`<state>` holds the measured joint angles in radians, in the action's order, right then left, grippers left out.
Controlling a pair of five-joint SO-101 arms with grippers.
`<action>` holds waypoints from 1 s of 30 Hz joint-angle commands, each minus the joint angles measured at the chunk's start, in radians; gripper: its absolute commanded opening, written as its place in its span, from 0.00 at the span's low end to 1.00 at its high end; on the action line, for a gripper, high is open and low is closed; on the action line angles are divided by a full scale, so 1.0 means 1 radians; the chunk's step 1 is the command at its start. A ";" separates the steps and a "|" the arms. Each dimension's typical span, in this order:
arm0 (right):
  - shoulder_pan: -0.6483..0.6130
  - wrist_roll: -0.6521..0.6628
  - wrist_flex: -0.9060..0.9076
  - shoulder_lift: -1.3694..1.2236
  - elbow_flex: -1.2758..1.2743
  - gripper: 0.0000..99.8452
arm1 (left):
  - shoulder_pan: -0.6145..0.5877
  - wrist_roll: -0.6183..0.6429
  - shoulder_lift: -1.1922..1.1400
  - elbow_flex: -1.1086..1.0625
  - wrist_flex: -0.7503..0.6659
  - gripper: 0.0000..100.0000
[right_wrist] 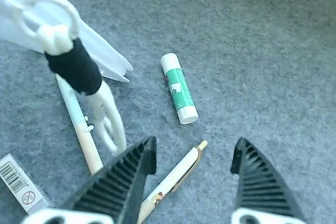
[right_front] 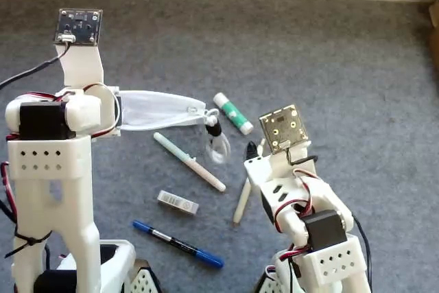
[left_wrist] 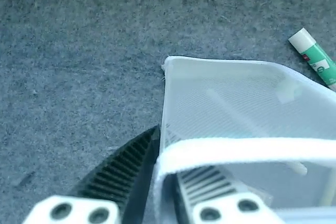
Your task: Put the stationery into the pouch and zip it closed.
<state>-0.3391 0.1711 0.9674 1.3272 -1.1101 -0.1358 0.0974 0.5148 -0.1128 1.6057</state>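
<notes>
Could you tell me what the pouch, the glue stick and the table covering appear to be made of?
The pouch looks like translucent white mesh fabric: fine weave lines show, and faint shapes show through it. The glue stick appears to be smooth plastic, white with a green label. The table covering seems grey felt or short-pile carpet, matte and fuzzy.

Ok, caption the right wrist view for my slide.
Open jaws over a cream pen; glue stick and pouch zip pull beside, on grey carpet.

Glue stick (right_front: 233, 113) just right of the pouch (right_front: 161, 111)
</notes>
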 commanded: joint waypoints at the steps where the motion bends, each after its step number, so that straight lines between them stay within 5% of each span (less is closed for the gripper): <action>1: 0.012 -0.012 0.022 -0.004 0.061 0.22 | -0.012 0.040 0.005 0.013 -0.002 0.01; 12: 0.013 -0.184 0.154 -0.400 0.259 0.22 | -0.010 0.058 0.007 -0.104 -0.063 0.01; 30: 0.015 -0.316 0.025 -0.711 0.268 0.22 | -0.010 0.060 0.007 -0.113 -0.066 0.01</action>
<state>-0.3360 -0.0990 1.0211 0.6874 -0.9060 -0.1389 0.1435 0.5347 -0.2110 1.5520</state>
